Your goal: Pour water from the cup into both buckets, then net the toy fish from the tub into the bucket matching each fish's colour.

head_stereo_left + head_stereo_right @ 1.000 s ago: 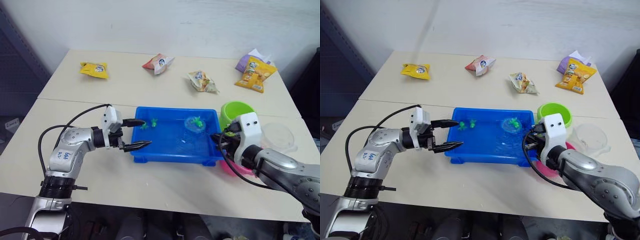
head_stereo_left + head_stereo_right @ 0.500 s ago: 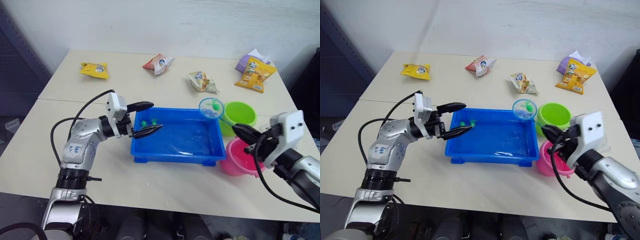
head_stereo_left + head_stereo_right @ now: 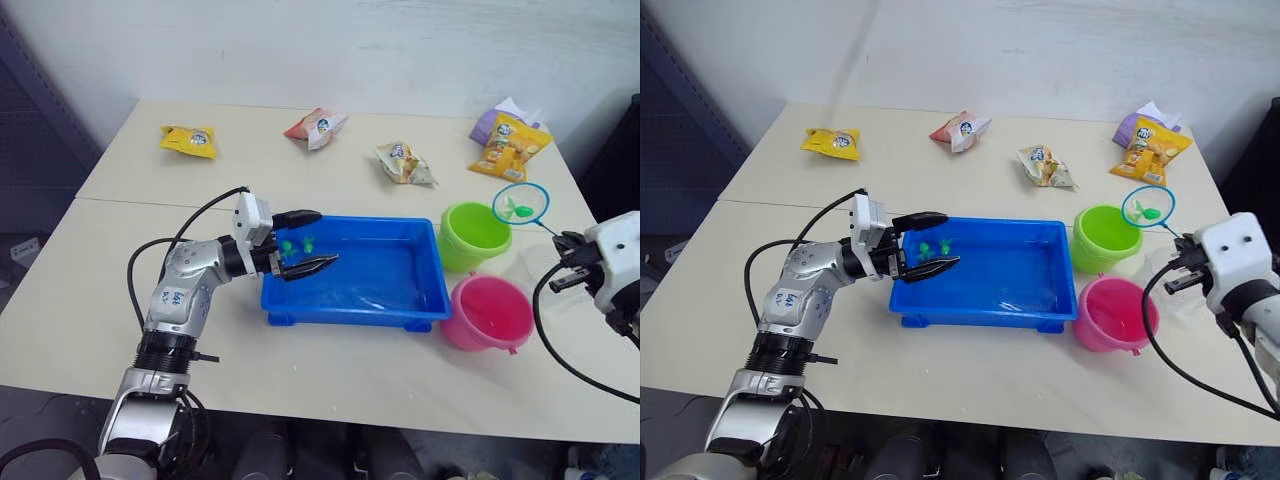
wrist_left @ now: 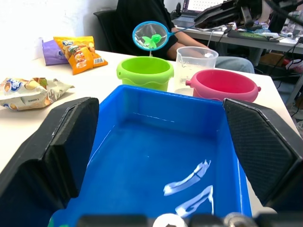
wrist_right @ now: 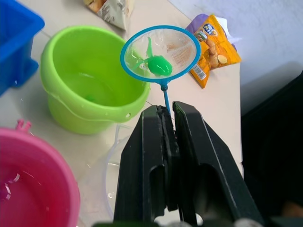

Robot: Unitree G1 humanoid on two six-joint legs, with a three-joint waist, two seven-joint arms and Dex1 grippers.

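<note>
A green toy fish is being carried in the round mesh net, whose thin stick is being clamped between the closed fingers of the right gripper, just beyond the lime green bucket. The glossy pink bucket, holding water, is being left beside that gripper. The left gripper is being held open over the near end of the blue rectangular tub, with small green fish lying below its fingers.
</note>
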